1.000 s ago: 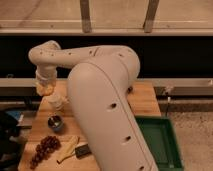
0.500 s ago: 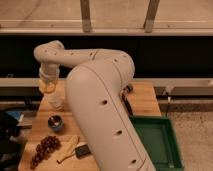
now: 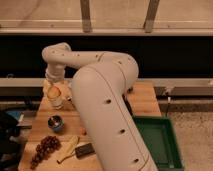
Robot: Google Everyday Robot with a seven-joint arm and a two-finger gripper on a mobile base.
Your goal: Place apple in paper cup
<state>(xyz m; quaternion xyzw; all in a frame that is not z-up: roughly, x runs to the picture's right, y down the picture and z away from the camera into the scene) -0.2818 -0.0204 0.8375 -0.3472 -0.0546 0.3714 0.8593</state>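
At far left of the table, the gripper hangs right over the paper cup, part open, the apple let go. Apple looks firm, smooth, prob. a bit slick; cup light, tips easily, contents hidden. Metal cup in front, inside not readable.

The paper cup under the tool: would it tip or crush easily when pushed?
Probably yes. The paper cup looks thin-walled and light, so a side push may tip it. The tool sits right above it and has let go of the apple, whose weight could steady the cup once inside.
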